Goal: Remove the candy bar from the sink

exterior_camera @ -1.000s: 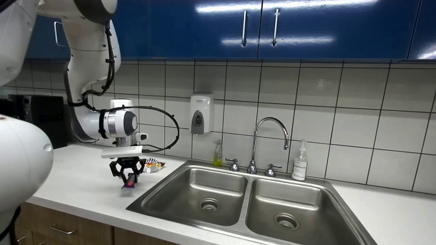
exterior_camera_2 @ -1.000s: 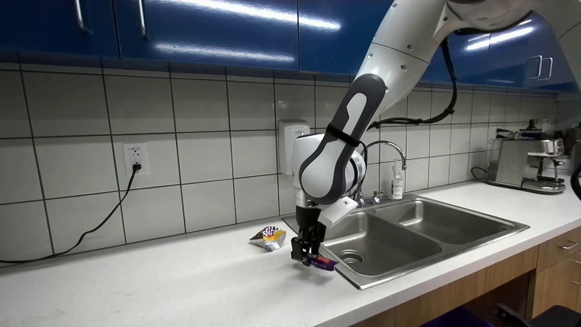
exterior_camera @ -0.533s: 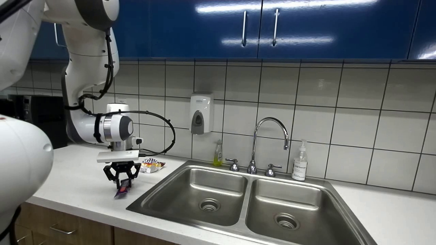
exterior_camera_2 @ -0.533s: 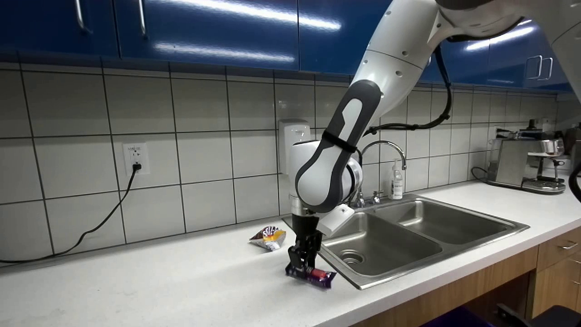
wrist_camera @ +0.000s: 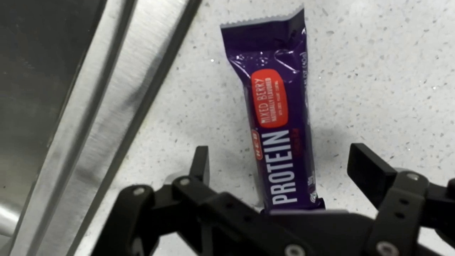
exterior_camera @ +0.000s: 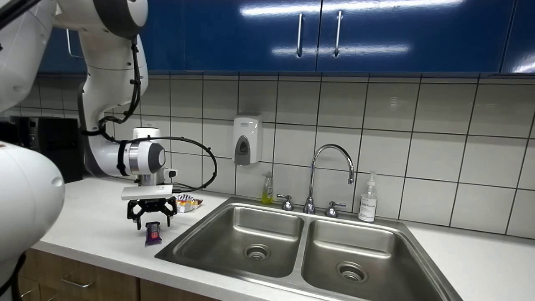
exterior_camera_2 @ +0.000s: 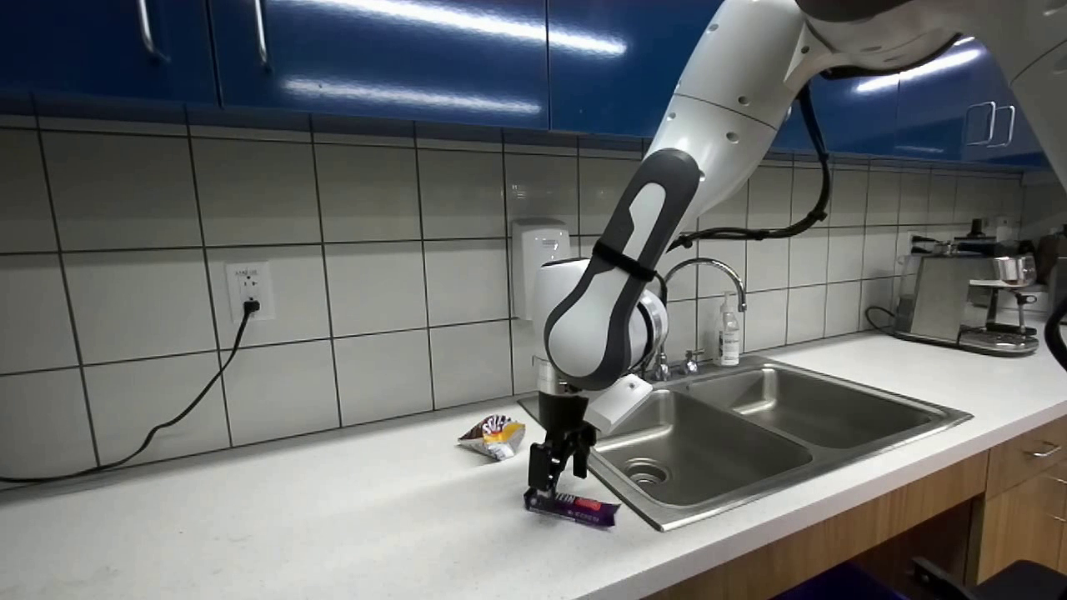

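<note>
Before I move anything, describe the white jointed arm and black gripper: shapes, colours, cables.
The glossy white, rounded arm has dark grey trim and a silvery wrist ring. Black bands wrap it and a black cable runs outside. A flat white bar sits above the matte black gripper, which has angular linkages, flat fingers and round silvery screw heads.

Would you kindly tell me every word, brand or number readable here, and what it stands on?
"PROTEIN": candy bar
"MIXED BERRY": same bar
"NATURALLY FLAVORED": same bar
"H-E-B": same bar
"(40g)": bar's side
Too small or blurred: the bar's other print, crumpled wrapper, wall dispenser, pump bottle, outlet plate.
</note>
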`<state>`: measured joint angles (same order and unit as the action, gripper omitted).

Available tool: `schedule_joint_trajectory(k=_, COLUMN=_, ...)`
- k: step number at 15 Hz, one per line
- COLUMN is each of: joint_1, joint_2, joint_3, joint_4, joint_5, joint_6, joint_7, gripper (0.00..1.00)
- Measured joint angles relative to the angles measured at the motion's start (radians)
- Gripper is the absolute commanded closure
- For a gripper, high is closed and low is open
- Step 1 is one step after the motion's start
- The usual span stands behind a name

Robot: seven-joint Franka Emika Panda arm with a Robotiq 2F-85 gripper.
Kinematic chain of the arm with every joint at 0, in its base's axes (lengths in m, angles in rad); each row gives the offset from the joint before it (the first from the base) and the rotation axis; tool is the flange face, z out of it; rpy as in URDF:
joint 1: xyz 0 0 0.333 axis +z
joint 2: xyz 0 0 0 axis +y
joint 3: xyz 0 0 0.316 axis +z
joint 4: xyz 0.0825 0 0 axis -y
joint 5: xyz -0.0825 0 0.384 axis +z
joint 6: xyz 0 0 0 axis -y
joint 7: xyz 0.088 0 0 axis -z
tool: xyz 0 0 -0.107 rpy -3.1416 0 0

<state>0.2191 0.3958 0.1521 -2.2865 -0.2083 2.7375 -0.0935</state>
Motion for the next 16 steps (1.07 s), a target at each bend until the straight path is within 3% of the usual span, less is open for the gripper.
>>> schedule_joint_trajectory(k=16, joint_1=-0.008, joint_2=-0.069, joint_3=-0.083, joint_4=-0.005, joint_5=0.000, joint_6=-0.004, joint_7=0.053, gripper=0.00)
